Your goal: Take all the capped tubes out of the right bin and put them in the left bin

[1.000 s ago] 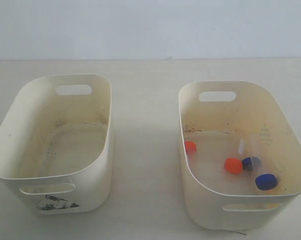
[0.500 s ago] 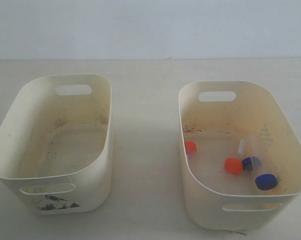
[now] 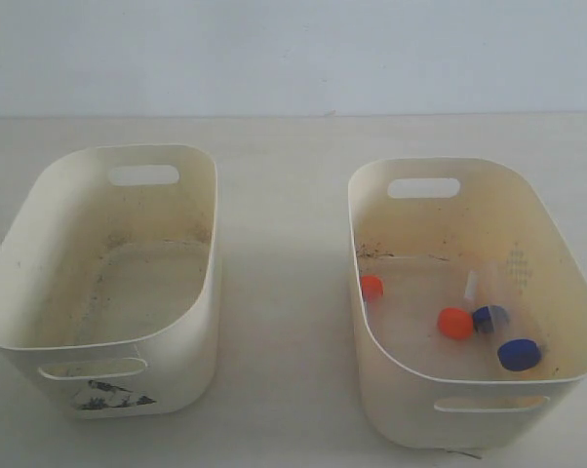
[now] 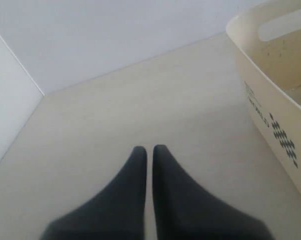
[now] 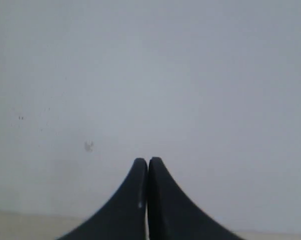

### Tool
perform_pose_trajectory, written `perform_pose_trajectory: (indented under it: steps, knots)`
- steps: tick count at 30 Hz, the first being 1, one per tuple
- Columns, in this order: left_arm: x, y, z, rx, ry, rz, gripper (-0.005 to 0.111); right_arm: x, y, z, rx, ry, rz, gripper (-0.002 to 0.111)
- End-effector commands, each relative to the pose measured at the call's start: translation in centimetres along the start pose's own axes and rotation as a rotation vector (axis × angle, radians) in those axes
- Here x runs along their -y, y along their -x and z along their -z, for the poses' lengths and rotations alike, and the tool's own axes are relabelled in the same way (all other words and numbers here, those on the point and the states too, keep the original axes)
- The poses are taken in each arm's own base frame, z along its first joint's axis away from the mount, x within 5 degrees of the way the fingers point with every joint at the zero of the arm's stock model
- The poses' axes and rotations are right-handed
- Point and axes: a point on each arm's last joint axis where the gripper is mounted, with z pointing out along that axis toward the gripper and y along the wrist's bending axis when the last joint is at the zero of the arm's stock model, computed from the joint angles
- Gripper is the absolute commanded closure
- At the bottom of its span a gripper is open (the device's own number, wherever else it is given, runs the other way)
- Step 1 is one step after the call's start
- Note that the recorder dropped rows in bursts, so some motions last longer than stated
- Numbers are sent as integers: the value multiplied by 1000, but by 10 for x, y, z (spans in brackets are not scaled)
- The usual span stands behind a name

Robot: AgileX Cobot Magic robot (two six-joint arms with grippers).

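**Q:** Where are the capped tubes (image 3: 455, 323)?

**A:** I log all four inside the right bin (image 3: 489, 168). One orange cap (image 3: 371, 287) is at its left wall. One orange and one blue cap (image 3: 489, 318) touch mid-floor. The second blue cap (image 3: 519, 354) is nearer the front.

**Q:** And the grippers?

**A:** The left gripper (image 4: 149, 148) is pressed together over the bare tabletop (image 4: 115, 115), apart from a cream tub (image 4: 270, 107). The right gripper (image 5: 148, 160) is pressed together, empty, facing a pale wall (image 5: 150, 75). I cannot place either gripper against the tubes.

A pale beige, matte worktop (image 3: 284, 195) is shown. Two cream-white oblong plastic tubs with handle slots are set directly on it, well apart: the left bin (image 3: 204, 351), dark-smudged at the front, and the clean-fronted right bin (image 3: 396, 414).
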Motion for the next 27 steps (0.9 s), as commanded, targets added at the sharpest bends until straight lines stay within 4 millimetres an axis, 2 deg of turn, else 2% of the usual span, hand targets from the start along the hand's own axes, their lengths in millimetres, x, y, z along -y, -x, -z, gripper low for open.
perform_pose_trajectory:
  steps: [1,5,9,19,22,27]
  knots:
    - [0,1,0,5,2,9,102,-3,8,-28,-288,21,-23,109]
    - [0,1,0,5,2,9,102,-3,6,-54,-384,15,-28,109]
    - [0,1,0,5,2,9,102,-1,7,-73,-314,-5,-31,109]
    - [0,1,0,5,2,9,102,0,8,-81,-274,-16,-41,109]
    - [0,1,0,5,2,9,102,0,1,-85,-329,-23,-93,109]
    - [0,1,0,5,2,9,102,-2,-24,-96,-581,-19,-110,109]
